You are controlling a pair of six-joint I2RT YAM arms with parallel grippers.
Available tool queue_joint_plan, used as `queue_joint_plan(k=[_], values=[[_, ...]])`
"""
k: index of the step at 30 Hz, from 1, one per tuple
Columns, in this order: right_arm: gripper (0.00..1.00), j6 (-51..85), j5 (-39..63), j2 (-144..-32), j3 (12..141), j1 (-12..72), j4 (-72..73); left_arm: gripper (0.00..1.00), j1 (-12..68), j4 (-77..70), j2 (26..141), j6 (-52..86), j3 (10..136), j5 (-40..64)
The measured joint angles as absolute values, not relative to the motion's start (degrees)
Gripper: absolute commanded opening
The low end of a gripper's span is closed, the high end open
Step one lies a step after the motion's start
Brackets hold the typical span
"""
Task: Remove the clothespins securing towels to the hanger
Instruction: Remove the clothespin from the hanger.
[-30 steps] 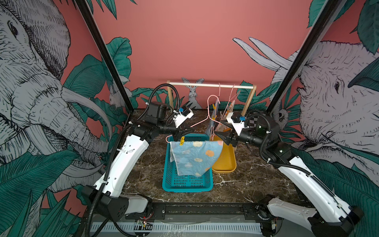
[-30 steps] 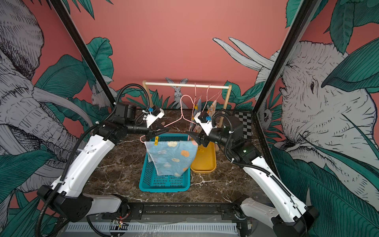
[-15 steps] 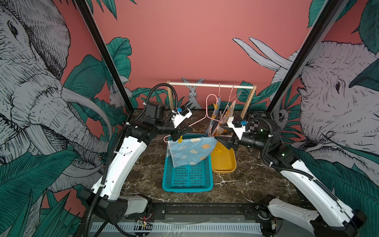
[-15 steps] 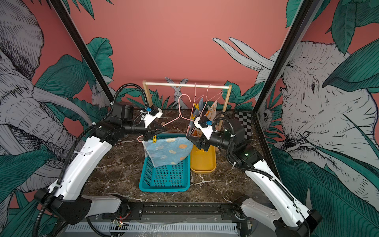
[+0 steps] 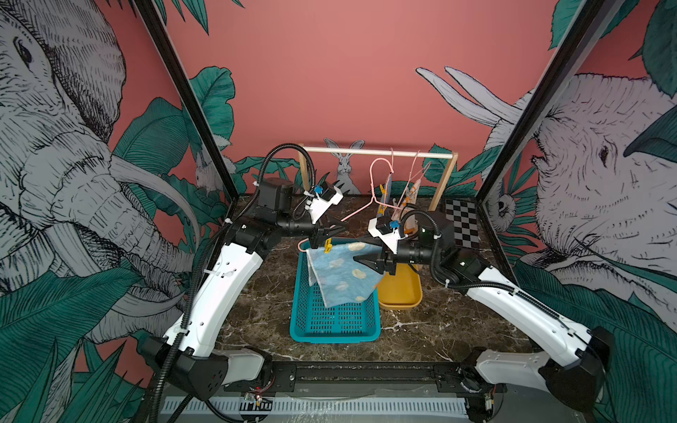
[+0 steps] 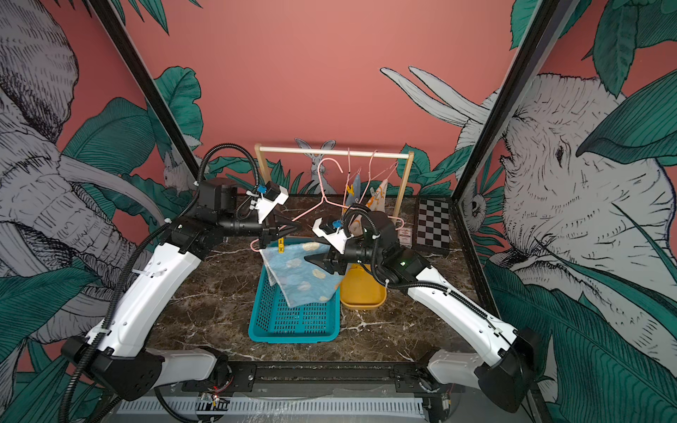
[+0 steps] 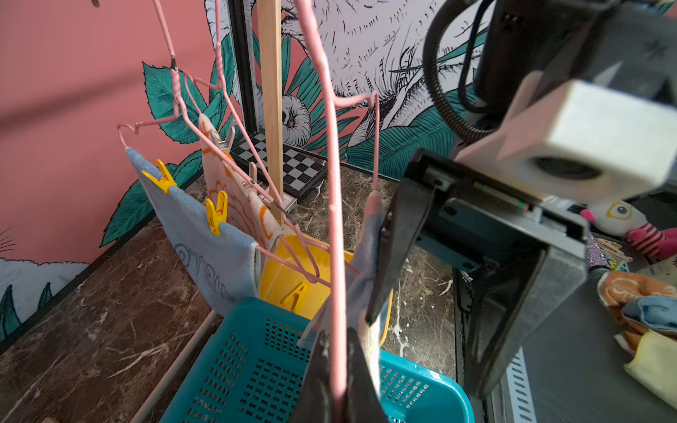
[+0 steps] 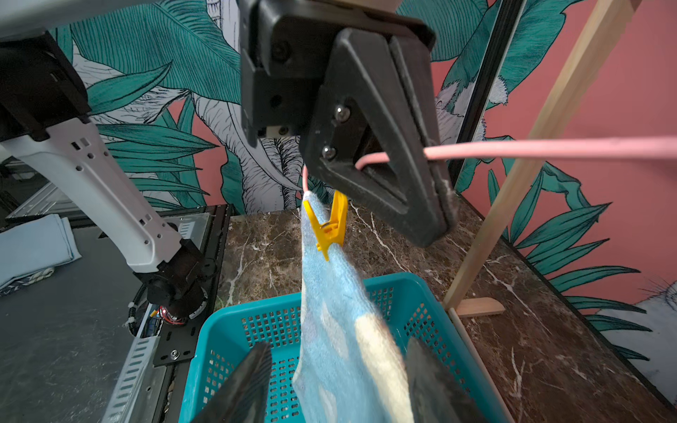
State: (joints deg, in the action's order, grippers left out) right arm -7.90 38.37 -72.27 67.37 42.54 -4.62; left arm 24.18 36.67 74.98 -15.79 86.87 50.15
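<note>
Left end effector (image 5: 340, 229) clenched on the pink hanger (image 5: 357, 216) wire, right end effector (image 5: 361, 259) released, jaws straddling the light blue towel (image 5: 344, 278) above the teal basket (image 5: 333, 326) mid-bench; yellow clothespin (image 8: 328, 223) near hanger's left end, long axis upright, handles up, nose down biting the towel.

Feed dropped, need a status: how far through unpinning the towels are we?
Done: one clothespin lies in the yellow tray. In hand: left gripper holds the hanger; spotted towel hangs by one pin. Left: that pin, plus pinned blue towel and cream towel.
</note>
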Motion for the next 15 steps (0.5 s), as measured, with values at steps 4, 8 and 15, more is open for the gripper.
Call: queue_joint_plan(k=[4, 8, 15], values=[[0.57, -7.44, 38.33, -74.98, 68.49, 43.62, -2.76, 0.00, 24.16, 36.23, 75.11, -14.87, 86.83, 50.76], [0.57, -7.05, 38.22, -76.86, 69.97, 44.86, -0.86, 0.00, 24.18, 35.29, 75.35, -13.89, 86.63, 51.53], [0.56, -7.27, 37.98, -80.38, 72.88, 46.26, 0.05, 0.00, 24.14, 33.95, 76.16, -12.29, 86.21, 52.10]])
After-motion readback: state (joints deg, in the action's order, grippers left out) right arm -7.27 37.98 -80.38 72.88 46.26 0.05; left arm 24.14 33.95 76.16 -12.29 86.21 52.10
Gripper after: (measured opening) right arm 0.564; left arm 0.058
